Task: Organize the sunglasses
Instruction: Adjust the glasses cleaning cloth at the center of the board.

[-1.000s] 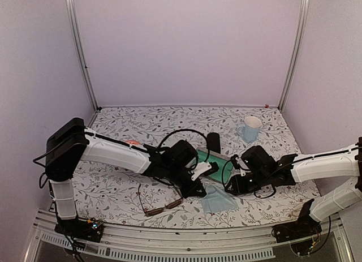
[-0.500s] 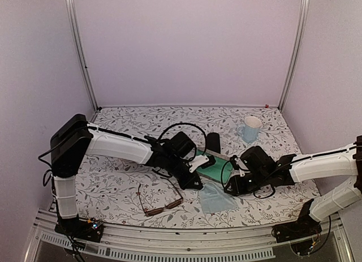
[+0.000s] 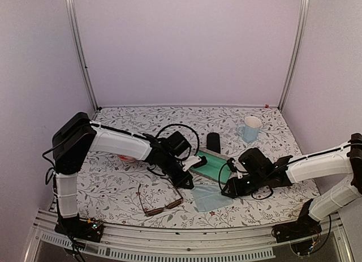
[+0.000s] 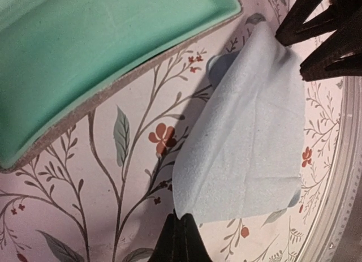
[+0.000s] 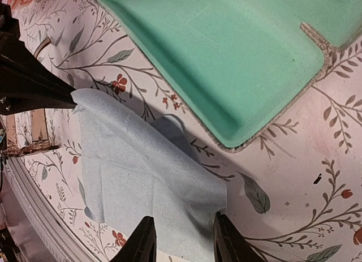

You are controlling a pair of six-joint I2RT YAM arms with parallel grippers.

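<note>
The brown sunglasses point(image 3: 160, 201) lie at the front of the desk point(image 3: 113, 188), where they were before. Just behind, the left gripper point(image 3: 188, 184) is pinched tight on a corner of the blue cloth point(image 3: 208, 197) and has pulled it left. The right gripper point(image 3: 229, 189) is half open over the other end. Farther back, the pink sunglasses point(image 3: 126, 158) peek out under the left arm.

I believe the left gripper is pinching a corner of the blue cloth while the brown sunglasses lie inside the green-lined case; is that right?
Not quite. The left gripper does pinch a corner of the blue cloth, but the brown sunglasses lie on the table in front of the green-lined case, not inside it. The top external view shows this.
</note>
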